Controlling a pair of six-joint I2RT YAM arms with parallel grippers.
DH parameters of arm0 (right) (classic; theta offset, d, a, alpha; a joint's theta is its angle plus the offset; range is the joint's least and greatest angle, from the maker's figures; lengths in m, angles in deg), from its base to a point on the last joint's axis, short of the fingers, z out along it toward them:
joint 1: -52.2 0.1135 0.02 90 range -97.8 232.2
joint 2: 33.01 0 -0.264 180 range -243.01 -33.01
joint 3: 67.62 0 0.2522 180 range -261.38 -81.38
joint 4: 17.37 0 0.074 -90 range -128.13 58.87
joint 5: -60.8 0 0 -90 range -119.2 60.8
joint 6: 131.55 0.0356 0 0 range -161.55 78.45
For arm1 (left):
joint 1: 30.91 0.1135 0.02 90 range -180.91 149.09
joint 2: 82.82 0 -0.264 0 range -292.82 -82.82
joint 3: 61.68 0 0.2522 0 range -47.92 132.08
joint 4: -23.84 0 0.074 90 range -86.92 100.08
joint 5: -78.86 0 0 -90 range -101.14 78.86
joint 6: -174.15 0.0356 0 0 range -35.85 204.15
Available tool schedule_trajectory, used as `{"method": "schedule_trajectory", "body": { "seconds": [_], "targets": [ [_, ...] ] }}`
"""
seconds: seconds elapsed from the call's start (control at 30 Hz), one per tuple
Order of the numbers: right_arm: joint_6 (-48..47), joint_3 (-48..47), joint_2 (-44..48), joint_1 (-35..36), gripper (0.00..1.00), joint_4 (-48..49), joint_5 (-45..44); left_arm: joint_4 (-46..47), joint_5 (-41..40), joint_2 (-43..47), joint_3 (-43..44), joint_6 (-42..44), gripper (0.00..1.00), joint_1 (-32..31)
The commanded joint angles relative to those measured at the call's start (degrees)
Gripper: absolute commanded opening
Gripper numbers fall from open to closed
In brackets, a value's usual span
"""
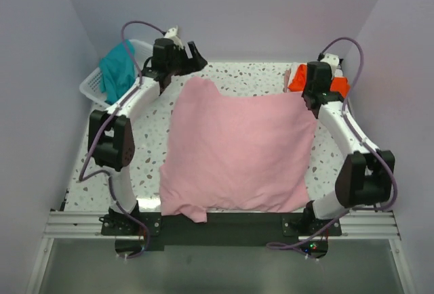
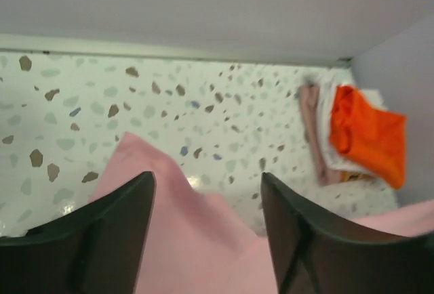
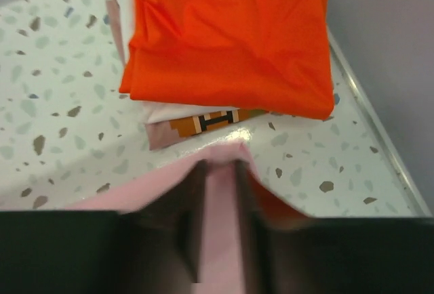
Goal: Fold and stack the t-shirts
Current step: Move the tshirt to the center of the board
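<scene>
I see the teal t-shirt (image 1: 119, 69) heaped in the basket (image 1: 90, 89), left of my left gripper (image 2: 207, 180), whose fingers are spread wide over a far corner of the pink t-shirt (image 1: 237, 152). My right gripper (image 3: 220, 169) pinches the other far corner. Just beyond its fingers lies the folded orange t-shirt (image 3: 230, 36), with a blocky print (image 3: 213, 120) I can't read beneath it.

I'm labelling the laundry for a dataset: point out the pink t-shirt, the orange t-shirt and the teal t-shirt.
pink t-shirt (image 1: 237, 152), top external view, middle of the spread cloth.
orange t-shirt (image 3: 224, 36), right wrist view, centre of its folded top.
teal t-shirt (image 1: 116, 69), top external view, middle of the crumpled bunch.
</scene>
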Motion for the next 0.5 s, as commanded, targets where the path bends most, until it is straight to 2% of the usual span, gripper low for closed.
{"method": "schedule_trajectory", "body": {
  "seconds": [0.0, 0.03, 0.1, 0.2, 0.3, 0.47],
  "targets": [
    [-1.0, -4.2, -6.9, -2.6, 0.41, 7.1, 3.0, -0.6, -0.1, -4.6, 6.7, 2.1, 0.89, -2.1],
    [-1.0, -5.7, -9.0, -2.8, 0.61, 4.5, 4.7, -1.9, -0.2, -5.7, 7.0, 2.1, 0.91, -2.5],
    [-0.6, -9.9, -13.7, -2.9, 0.74, 0.5, 6.0, -2.9, -0.7, -4.6, 5.6, 2.0, 0.94, -3.0],
    [-0.4, -8.4, -12.4, -2.9, 0.9, 0.7, 9.3, -5.7, -1.6, -1.9, 1.4, 2.4, 0.96, -4.5],
    [1.0, -4.2, -8.3, -2.9, 0.96, 0.8, 13.4, -9.3, -1.8, 2.5, -5.1, 2.3, 0.96, -5.7],
    [4.3, 4.3, -2.3, -2.1, 0.98, -2.7, 24.0, -9.9, -1.6, 12.1, -19.4, -0.8, 0.96, -6.7]
  ]
}}
